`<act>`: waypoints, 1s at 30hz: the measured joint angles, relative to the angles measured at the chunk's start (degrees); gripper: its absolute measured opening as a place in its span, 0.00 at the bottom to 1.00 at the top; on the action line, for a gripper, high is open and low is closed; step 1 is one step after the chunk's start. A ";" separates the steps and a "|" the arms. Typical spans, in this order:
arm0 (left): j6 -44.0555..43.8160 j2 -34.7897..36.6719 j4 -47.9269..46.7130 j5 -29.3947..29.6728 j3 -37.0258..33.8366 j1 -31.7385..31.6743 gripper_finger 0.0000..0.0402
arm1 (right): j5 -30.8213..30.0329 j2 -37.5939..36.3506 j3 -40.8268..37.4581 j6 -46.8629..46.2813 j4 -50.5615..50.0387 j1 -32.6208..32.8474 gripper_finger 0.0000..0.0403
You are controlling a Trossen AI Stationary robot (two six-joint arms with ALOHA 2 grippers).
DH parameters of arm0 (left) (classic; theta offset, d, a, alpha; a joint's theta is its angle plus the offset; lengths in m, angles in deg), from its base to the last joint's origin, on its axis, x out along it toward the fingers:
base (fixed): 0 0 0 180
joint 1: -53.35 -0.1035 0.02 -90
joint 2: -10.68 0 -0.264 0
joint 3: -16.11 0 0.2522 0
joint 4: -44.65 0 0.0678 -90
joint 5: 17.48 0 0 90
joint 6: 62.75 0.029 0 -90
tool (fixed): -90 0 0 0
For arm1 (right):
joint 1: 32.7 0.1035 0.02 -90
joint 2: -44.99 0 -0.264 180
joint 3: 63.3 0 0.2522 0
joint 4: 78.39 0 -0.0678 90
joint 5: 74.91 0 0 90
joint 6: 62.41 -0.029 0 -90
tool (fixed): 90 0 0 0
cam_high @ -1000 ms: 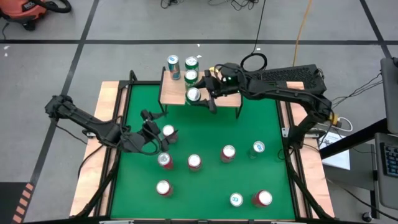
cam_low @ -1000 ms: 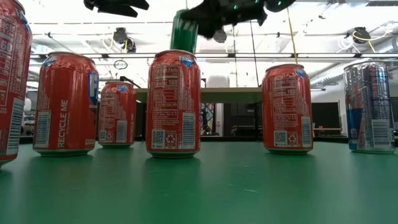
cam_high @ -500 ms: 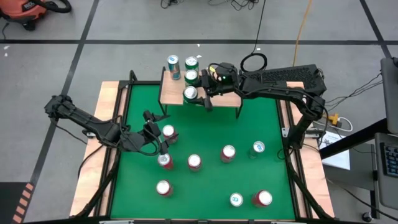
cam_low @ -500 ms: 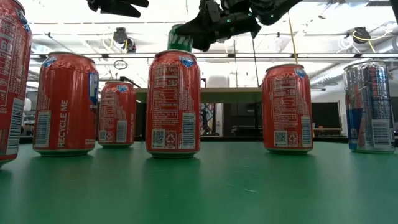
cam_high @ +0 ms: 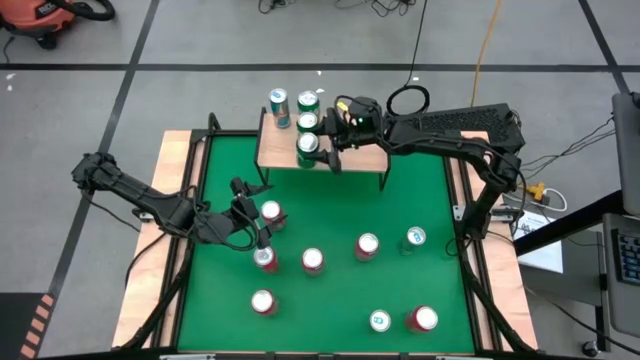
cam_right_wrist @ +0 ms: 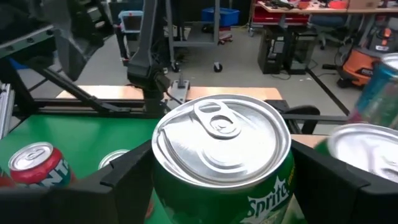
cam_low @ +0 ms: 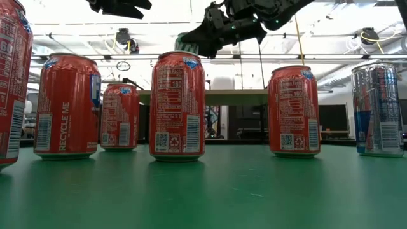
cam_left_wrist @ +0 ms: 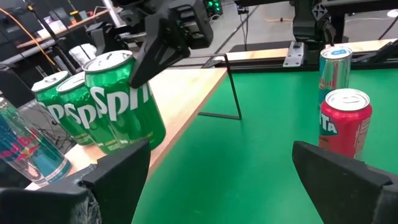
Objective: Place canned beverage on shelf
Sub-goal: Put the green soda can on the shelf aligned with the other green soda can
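The shelf (cam_high: 355,160), a wooden plank on thin black legs, stands at the green table's far edge. A blue can (cam_high: 279,103) and two green cans (cam_high: 307,102) (cam_high: 307,123) stand on it. My right gripper (cam_high: 322,146) is shut on a third green can (cam_high: 308,145) over the shelf's near left part; the can also shows in the left wrist view (cam_left_wrist: 121,102). My left gripper (cam_high: 255,213) hovers open above the table's left side, over a red can (cam_high: 270,212), touching nothing. My right gripper pinches the green can's side wall (cam_right_wrist: 161,186), just below its top rim, between its two fingers (cam_right_wrist: 124,180). The fingers come nearly level from the table's right side. The can leans slightly over the shelf's plank (cam_left_wrist: 180,99); I cannot tell whether its base touches the plank.
Several red cans (cam_high: 313,260) (cam_high: 367,245) (cam_high: 262,302) and two teal-topped cans (cam_high: 415,237) (cam_high: 380,320) stand spread over the green table (cam_high: 330,205). In the low view a red can (cam_low: 177,105) and a silver-blue can (cam_low: 379,108) stand close to the camera.
My right gripper has carried the green can down and a little toward the table's far edge, over the shelf. In the low view the can has sunk a little but still shows above the near red can.
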 joint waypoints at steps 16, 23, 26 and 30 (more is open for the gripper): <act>-0.01 -0.01 -0.08 0.00 -0.04 0.00 0.96 | 0.06 2.09 -0.03 -1.43 0.90 -0.59 0.75; 0.04 -0.02 -0.23 0.03 -0.04 0.00 0.96 | -0.07 2.12 -0.02 -1.38 0.82 -0.60 0.74; 0.05 -0.02 -0.25 0.02 -0.04 0.00 0.96 | -0.15 2.12 -0.03 -1.40 0.79 -0.61 0.76; 0.07 -0.02 -0.26 0.03 -0.04 0.00 0.96 | -1.57 2.12 -0.02 -1.42 0.78 -0.61 0.80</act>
